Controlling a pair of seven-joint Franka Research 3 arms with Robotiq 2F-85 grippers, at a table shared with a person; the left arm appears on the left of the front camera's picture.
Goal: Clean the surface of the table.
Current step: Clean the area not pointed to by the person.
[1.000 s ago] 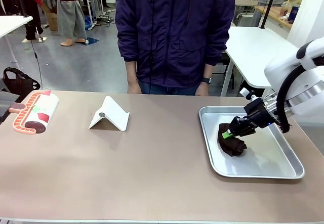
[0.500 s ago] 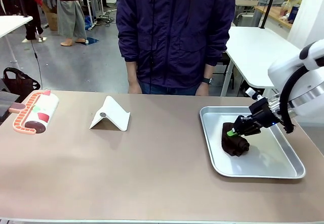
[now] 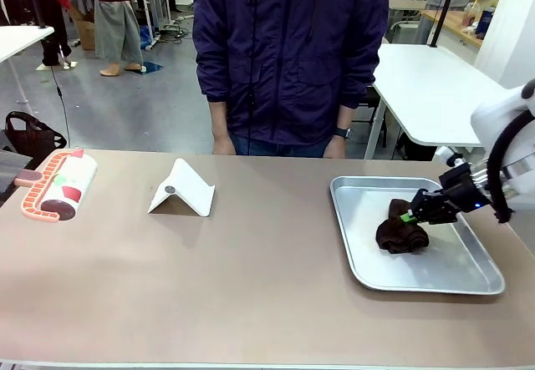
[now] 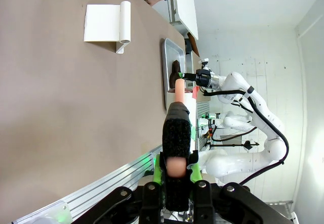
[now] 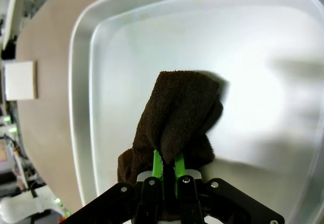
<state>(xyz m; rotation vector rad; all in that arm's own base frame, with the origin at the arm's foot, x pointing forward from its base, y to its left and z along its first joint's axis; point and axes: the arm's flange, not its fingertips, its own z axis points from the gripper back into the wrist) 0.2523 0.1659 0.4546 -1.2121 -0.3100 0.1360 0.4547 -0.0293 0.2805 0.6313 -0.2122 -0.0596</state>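
Table (image 3: 251, 286) spans the front view, with the metal tray (image 3: 451, 261) on its right end. Right gripper (image 3: 408, 217) is clamped on the dark cloth (image 3: 401, 236) in the tray. Right wrist view shows green pads (image 5: 157, 164) pinching a fold. Left wrist view shows the left gripper (image 4: 175, 176) closed around the roller tool (image 4: 177, 133) handle.

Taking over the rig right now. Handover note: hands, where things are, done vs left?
Left hand: shut on the handle of a white-and-red roller tool, at the table's left end.
Right hand: shut on the brown cloth, inside the metal tray.
Done: cloth gripped.
Left: bring the cloth out onto the table and wipe, probably working around the white stand.
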